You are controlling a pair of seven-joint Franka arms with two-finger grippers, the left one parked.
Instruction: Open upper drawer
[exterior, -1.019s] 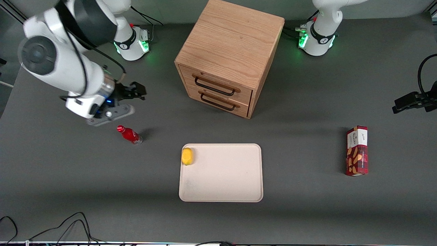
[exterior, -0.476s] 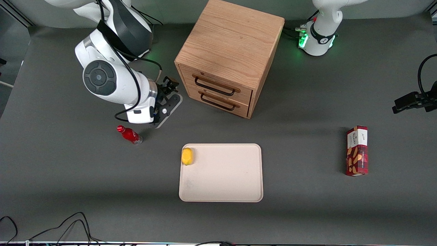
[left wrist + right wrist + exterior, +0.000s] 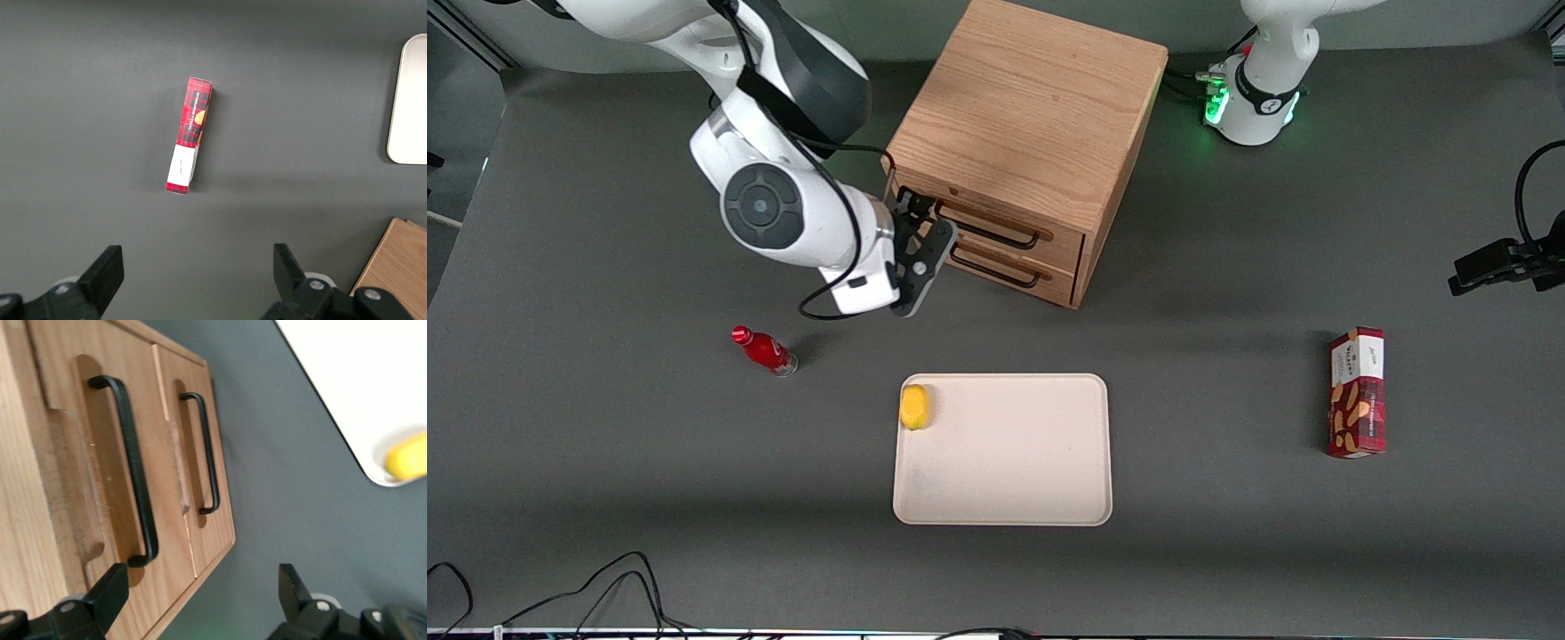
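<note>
The boxy oak cabinet [image 3: 1032, 98] stands at the table's back middle. Its upper drawer [image 3: 1063, 249] sits flush in the front, with a black bar handle [image 3: 996, 234] across it. The wrist view shows that handle [image 3: 127, 473] close up, and beside it the lower drawer's handle [image 3: 203, 453]. My right gripper [image 3: 918, 209] hangs in front of the drawer fronts, at the end of the upper handle toward the working arm's side. It [image 3: 200, 590] is open wide and holds nothing. One finger [image 3: 110, 593] lies just off the handle's end without touching it.
A red bottle [image 3: 765, 350] stands on the table toward the working arm's end. A cream tray [image 3: 1005, 462] with a yellow object [image 3: 914, 406] on it sits nearer the front camera than the cabinet. A red carton [image 3: 1356, 391] lies toward the parked arm's end.
My right arm has swung from the working arm's end of the table to the cabinet, bringing the open gripper up to the drawer fronts. Nothing else has moved.
</note>
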